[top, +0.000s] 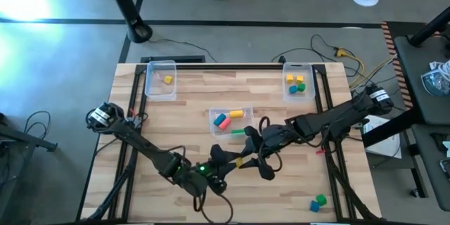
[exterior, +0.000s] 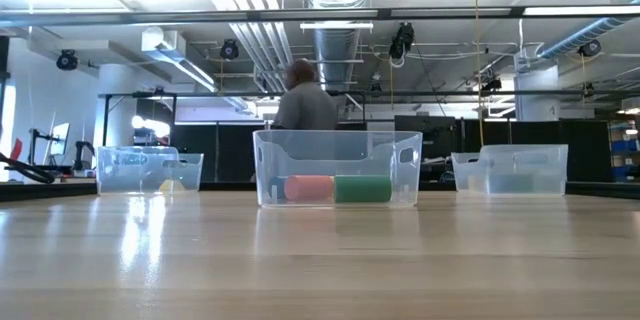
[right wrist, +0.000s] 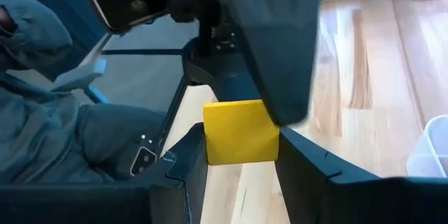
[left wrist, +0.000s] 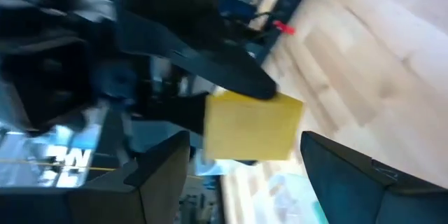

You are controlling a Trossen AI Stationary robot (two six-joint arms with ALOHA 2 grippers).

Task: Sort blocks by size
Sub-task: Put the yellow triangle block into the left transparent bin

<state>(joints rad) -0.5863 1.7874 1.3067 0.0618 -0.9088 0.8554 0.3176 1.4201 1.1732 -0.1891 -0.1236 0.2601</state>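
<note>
A yellow block (top: pixel 241 162) hangs over the near middle of the table between my two grippers, which meet tip to tip. My right gripper (right wrist: pixel 241 168) comes from the right and is shut on the block (right wrist: pixel 241 131). My left gripper (left wrist: pixel 245 175) comes from the left and is open, with one finger on each side of the same block (left wrist: pixel 252 126). A green block (top: pixel 239 132) lies in the middle bin (top: pixel 230 117) at its near edge. Blue and green blocks (top: pixel 318 202) lie at the near right. My right gripper pinches the yellow block by two opposite faces (right wrist: pixel 213 147) between its two fingers. The fingers reach in roughly level from the table's right side. The block is lifted clear of the table. My left gripper's fingers (left wrist: pixel 329 168) flank the block closely; whether they touch it, I cannot tell.
Three clear bins stand on the table. The far-left one (top: pixel 160 79) holds a yellow block, and the far-right one (top: pixel 298 83) holds yellow and green blocks. The middle bin (exterior: pixel 337 168) holds pink, blue, green and yellow ones. A person stands in the room beyond the table (exterior: pixel 305 100).
</note>
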